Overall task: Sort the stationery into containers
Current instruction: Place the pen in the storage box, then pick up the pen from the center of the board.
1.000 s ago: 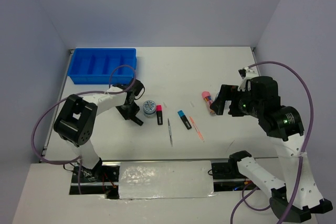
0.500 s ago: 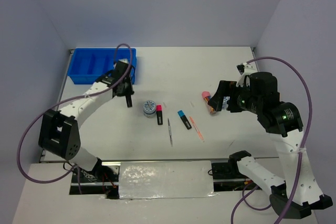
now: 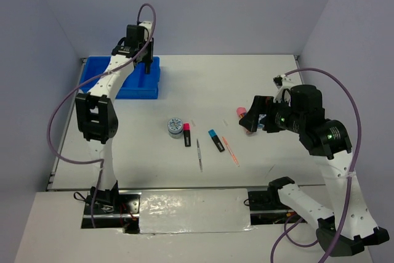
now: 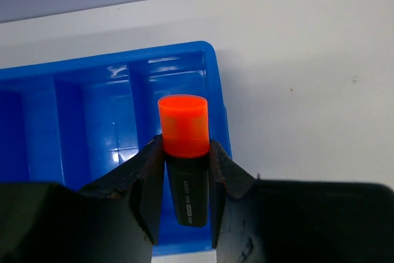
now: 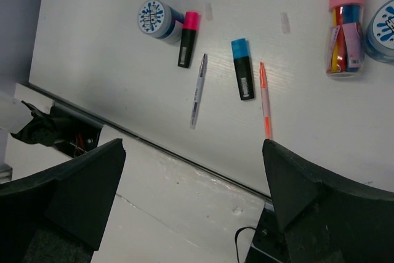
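My left gripper point(image 4: 183, 143) is shut on the black orange-capped highlighter point(image 4: 183, 129) and holds it above the right end compartment of the blue tray point(image 4: 111, 109). From above, the left gripper point(image 3: 148, 66) hangs over the tray point(image 3: 104, 81). My right gripper point(image 5: 192, 146) is open and empty, raised above the table; in the top view it point(image 3: 249, 121) is near the pink-capped tube point(image 3: 240, 112). On the table lie a blue-white tub point(image 5: 154, 16), a pink highlighter point(image 5: 186, 38), a silver pen point(image 5: 198, 89), a blue highlighter point(image 5: 242, 69), an orange pen point(image 5: 265, 100), the tube point(image 5: 345, 26) and a second tub point(image 5: 383, 38).
The tray sits at the table's back left corner, against the wall. The front edge of the table point(image 5: 154, 143) and the arm mounts run below the loose items. My right arm partly hides the tube and the second tub from above.
My left arm has swung from beside the tub at mid-table back to above the tray's right end. My right gripper has shifted slightly left.
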